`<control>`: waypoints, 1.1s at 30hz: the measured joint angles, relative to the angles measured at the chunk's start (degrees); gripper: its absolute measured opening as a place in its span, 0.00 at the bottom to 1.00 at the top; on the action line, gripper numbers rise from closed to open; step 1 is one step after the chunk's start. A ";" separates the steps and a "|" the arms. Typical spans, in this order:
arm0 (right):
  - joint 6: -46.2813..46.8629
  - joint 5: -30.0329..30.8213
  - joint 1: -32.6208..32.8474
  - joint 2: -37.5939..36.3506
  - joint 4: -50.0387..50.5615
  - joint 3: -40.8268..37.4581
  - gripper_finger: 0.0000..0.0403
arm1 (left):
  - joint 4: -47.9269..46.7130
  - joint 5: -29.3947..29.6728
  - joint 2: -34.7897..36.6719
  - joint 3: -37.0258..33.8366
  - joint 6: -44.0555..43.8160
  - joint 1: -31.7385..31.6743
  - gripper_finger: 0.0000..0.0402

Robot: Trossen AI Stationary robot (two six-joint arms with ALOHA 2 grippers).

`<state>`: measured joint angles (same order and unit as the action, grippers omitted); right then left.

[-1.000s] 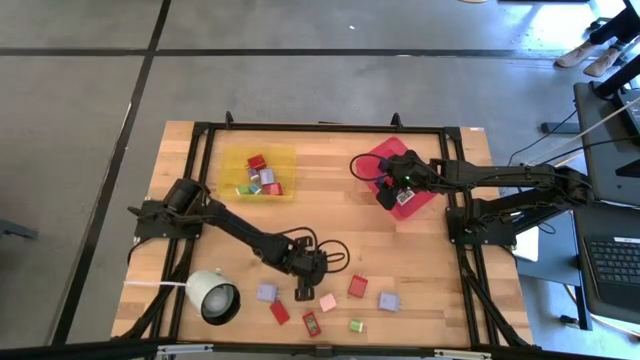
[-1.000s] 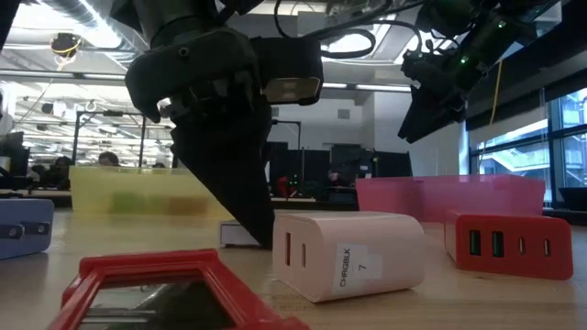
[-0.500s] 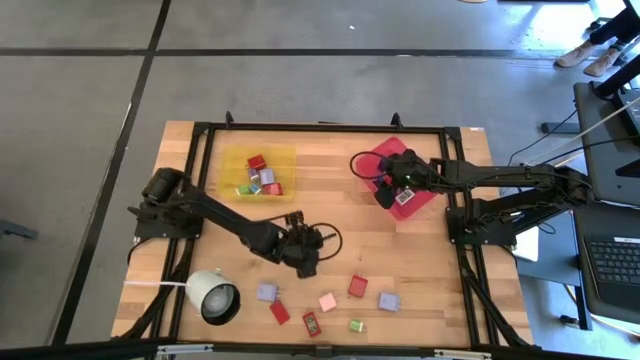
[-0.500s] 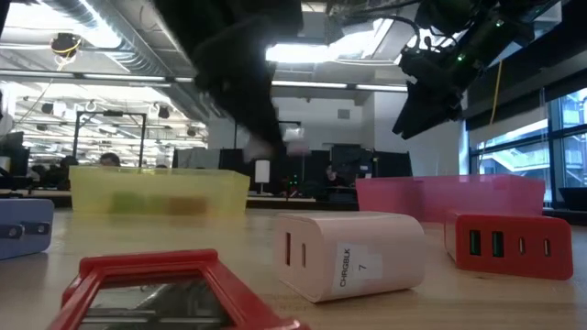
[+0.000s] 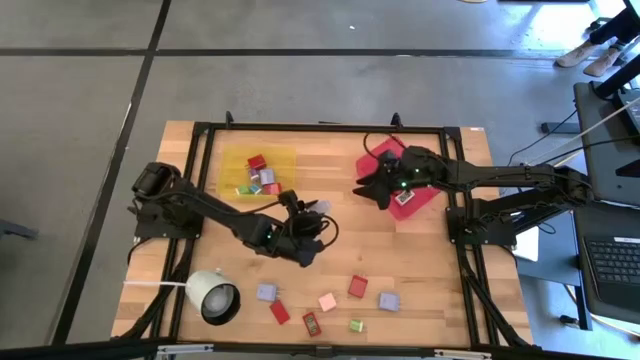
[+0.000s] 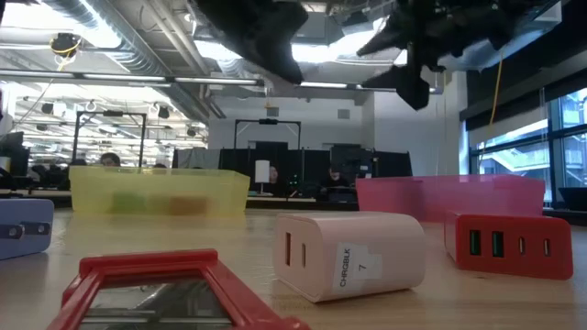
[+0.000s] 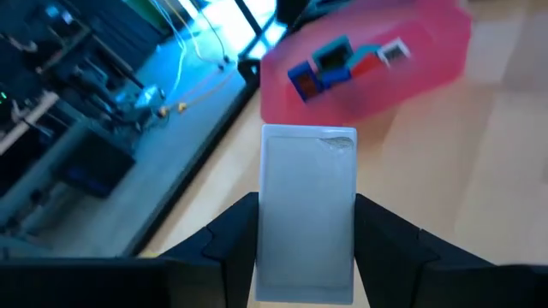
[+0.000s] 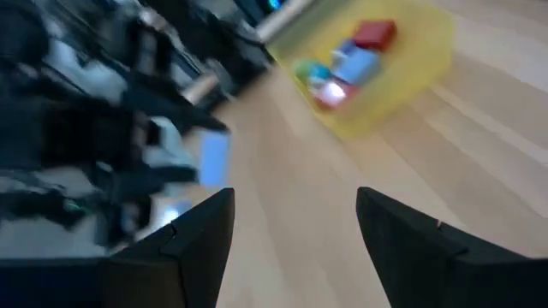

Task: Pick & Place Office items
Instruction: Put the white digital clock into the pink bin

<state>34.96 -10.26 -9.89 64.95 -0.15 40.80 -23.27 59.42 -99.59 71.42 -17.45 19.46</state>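
My left gripper hangs over the middle of the table, shut on a white flat block. My right gripper is open and holds nothing. It hangs over bare wood just left of the red tray. Several blocks lie flat near the table's near edge: lilac, red, pink and green. The low view shows a pale block and a red one close up. More blocks sit in the yellow tray and in the red tray. My left gripper pinches the white block between its two fingers, one on each long side, at the end nearer the wrist. The fingers lie along the block, and its other end sticks out past the fingertips toward the red tray. The block is lifted clear of the table.
A white round lamp-like object stands at the near left corner. A red frame-shaped item lies by the near edge. A black frame runs round the table. Bare wood lies between the two trays and across the table's middle.
My left gripper has risen from among the blocks near the near edge, carrying the white block up. It has moved toward the far edge and a little right. My right gripper has swung from over the red tray toward the table's left, and now hangs beside the tray.
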 joint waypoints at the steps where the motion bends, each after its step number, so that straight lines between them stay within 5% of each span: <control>1: 0.97 -0.05 0.00 0.00 -1.30 0.00 0.62 | 1.95 0.25 0.00 0.02 1.85 -0.29 0.39; 12: 1.88 2.34 1.73 0.02 -4.59 0.00 0.62 | 21.38 0.84 0.02 0.07 19.41 -5.77 0.39; 22: 1.66 2.34 2.12 1.35 -7.95 0.00 0.62 | 21.84 -6.68 0.04 0.07 18.25 -9.69 0.39; 33: 0.46 2.33 2.12 7.45 -17.50 0.00 0.62 | 22.27 -7.06 0.04 0.07 20.17 -10.31 0.40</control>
<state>35.42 -7.93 -7.77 72.40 -17.66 40.80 -0.99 52.36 -99.55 71.48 2.72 9.15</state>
